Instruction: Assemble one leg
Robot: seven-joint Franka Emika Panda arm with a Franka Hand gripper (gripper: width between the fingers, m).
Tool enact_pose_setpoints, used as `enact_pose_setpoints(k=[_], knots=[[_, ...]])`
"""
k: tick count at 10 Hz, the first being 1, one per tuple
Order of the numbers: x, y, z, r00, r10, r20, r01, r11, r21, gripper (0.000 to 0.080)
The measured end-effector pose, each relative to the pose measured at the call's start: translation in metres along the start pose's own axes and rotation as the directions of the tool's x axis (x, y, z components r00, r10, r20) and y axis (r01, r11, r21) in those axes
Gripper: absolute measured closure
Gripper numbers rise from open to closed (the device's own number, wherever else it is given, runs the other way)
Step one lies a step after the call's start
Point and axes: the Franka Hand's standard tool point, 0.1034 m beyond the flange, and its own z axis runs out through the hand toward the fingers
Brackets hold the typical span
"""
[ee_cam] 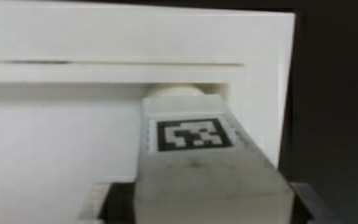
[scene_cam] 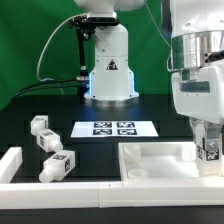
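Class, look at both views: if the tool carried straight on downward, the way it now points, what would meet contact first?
The tool is shut on the leg, so the leg's lower end would probably meet the white tray-like panel first; the gap left is hard to judge.

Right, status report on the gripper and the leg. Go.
Gripper shut on the short white plastic tagged leg, at the large flat white tray-like panel. Three look-alike white pegs loose on the exterior view's left. Nothing seen in the way.

Glossy white, rounded plastic arm (scene_cam: 196, 60); round white base (scene_cam: 109, 72) bearing black triangular warning label, glowing blue underneath; black cables behind.
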Motion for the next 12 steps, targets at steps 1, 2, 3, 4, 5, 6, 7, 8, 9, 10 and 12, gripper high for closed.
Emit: enact_pose_setpoints(k=[1, 2, 3, 4, 5, 6, 7, 8, 9, 10, 12], knots=[[-0.0002, -0.0001, 0.0000, 1.000, -0.008, -0.001, 0.008, 1.000, 0.001, 0.0509], [-0.0001, -0.0001, 0.0001, 1.000, -0.030, -0.001, 0.030, 1.000, 0.001, 0.0409], [-0.0006, 0.0000, 0.0002, 0.999, -0.049, -0.001, 0.049, 0.999, 0.001, 0.0274], [-0.0021, -0.0017, -0.0005, 0.968, -0.252, -0.001, 0.252, 0.968, 0.001, 0.0274], [-0.0037, -0.0040, -0.0012, 0.907, -0.421, 0.005, 0.421, 0.907, 0.007, 0.0176], [-0.0036, -0.0044, -0.0006, 0.845, -0.535, 0.012, 0.535, 0.845, 0.012, 0.0157], [-0.0056, -0.0034, -0.0006, 0.790, -0.614, 0.014, 0.613, 0.790, 0.020, 0.0152], [-0.0049, -0.0030, -0.0001, 0.750, -0.662, 0.011, 0.661, 0.750, 0.017, 0.0152], [-0.0041, -0.0030, 0.0001, 0.704, -0.710, 0.009, 0.710, 0.705, 0.016, 0.0150], [-0.0037, -0.0031, 0.0002, 0.653, -0.757, 0.007, 0.757, 0.653, 0.015, 0.0150], [-0.0073, -0.0022, 0.0008, 0.393, -0.920, 0.005, 0.920, 0.393, -0.010, 0.0150]])
